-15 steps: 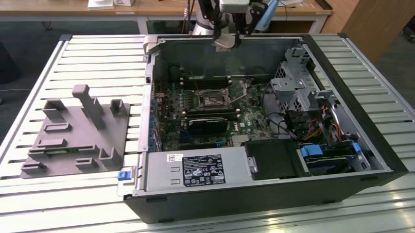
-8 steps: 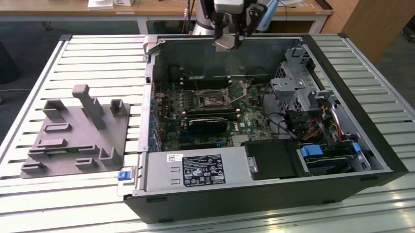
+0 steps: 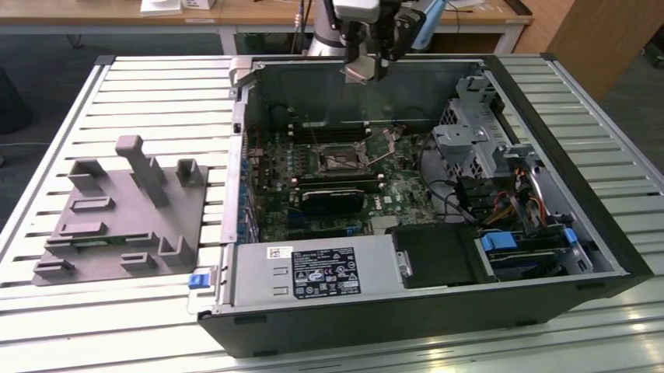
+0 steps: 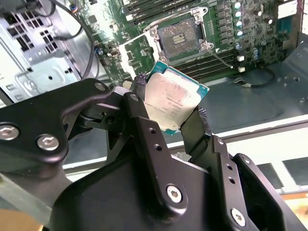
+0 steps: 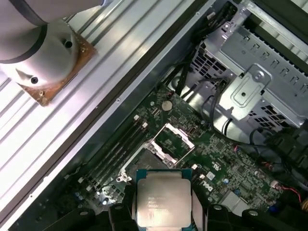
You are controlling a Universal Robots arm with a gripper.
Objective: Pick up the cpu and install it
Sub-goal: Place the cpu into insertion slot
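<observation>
**Cpu clamped in the pincer above the open case**

In the exterior view the pincer (image 3: 365, 70) hangs over the far rim of the open computer case (image 3: 415, 322), which lies on its side on the slatted tabletop (image 3: 155, 93). A small pale plate, the cpu (image 3: 359, 73), sits at its tip, well clear of the motherboard (image 3: 311, 210) below.

In the second wrist view the pincer (image 4: 169, 103) is clenched on the cpu (image 4: 179, 92). One black finger (image 4: 140, 89) presses one edge of the chip and the other finger presses the opposite edge, so the chip sits squarely between them. Its silver-grey metal top faces the camera, and a thin green border shows around it.

In the first wrist view the cpu (image 5: 163, 196) again lies between the two finger pads (image 5: 126, 204) of the pincer (image 5: 163, 214), flat side up to the lens. The socket (image 5: 155, 153) on the green board is beyond it, with its metal frame swung up and its middle bare. The chip is apart from the socket and touches nothing but the fingers.

In the exterior view the socket (image 3: 340, 159) lies mid-board, nearer the camera than the pincer. The grey plastic tray (image 3: 114, 217) rests on the tabletop beside the case, toward the exterior view's left.
</observation>
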